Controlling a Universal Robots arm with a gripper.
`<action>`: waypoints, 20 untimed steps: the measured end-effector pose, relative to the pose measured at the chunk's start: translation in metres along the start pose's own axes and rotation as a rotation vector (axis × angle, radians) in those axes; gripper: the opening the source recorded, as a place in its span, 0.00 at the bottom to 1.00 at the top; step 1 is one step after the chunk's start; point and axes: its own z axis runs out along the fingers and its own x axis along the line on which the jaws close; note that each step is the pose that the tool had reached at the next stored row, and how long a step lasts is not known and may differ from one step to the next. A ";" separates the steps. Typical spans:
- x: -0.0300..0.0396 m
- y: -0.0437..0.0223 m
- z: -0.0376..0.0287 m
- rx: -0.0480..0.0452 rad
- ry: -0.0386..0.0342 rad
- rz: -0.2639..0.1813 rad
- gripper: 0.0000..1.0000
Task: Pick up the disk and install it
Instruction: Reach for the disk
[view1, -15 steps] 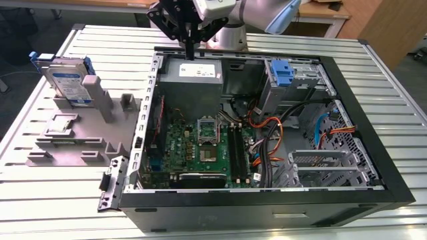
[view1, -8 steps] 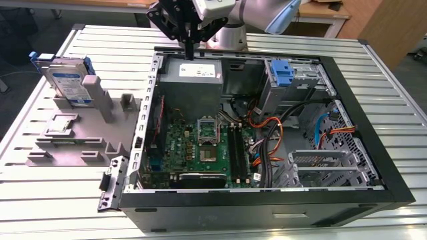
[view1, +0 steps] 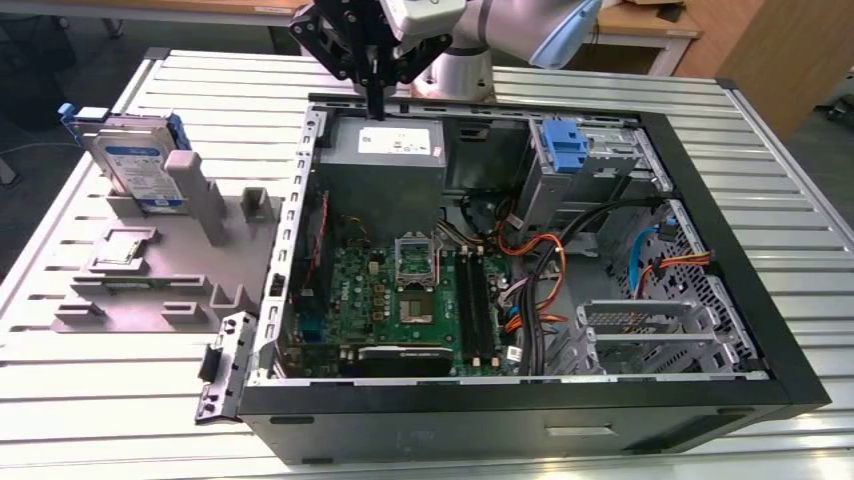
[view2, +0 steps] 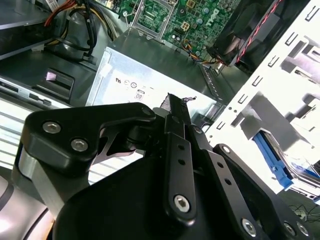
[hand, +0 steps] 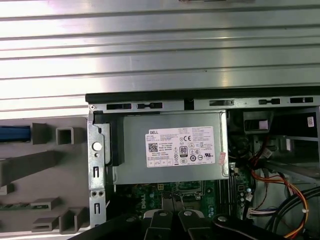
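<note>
The disk (view1: 139, 165) stands upright on edge in a grey fixture (view1: 147, 290) at the exterior view's left, outside the computer case, its white-and-blue label facing out and blue rails along its edges. My black gripper (view1: 376, 110) hangs above the case's back wall, over the power supply box (view1: 387, 148), well to the right of the disk. Its fingers are pressed together with nothing between them. In the second wrist view the gripper (view2: 173, 102) points at the power supply label, and a blue rail of the disk (view2: 272, 156) shows off to the side. The first wrist view catches the disk's blue edge (hand: 14, 133).
The open computer case (view1: 747, 300) lies on a slatted metal table (view1: 80, 400). Inside are the motherboard (view1: 407, 300), bundled cables (view1: 561, 260) and a metal drive cage with a blue bracket (view1: 566, 145). Another empty cage (view1: 654, 330) sits at the case's front right.
</note>
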 end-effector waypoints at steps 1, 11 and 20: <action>0.0006 -0.0001 0.0000 0.0000 0.0000 0.000 0.11; 0.0211 -0.0016 -0.0006 0.0000 0.0000 0.000 0.11; 0.0323 -0.0024 -0.0009 0.0001 0.0001 0.000 0.11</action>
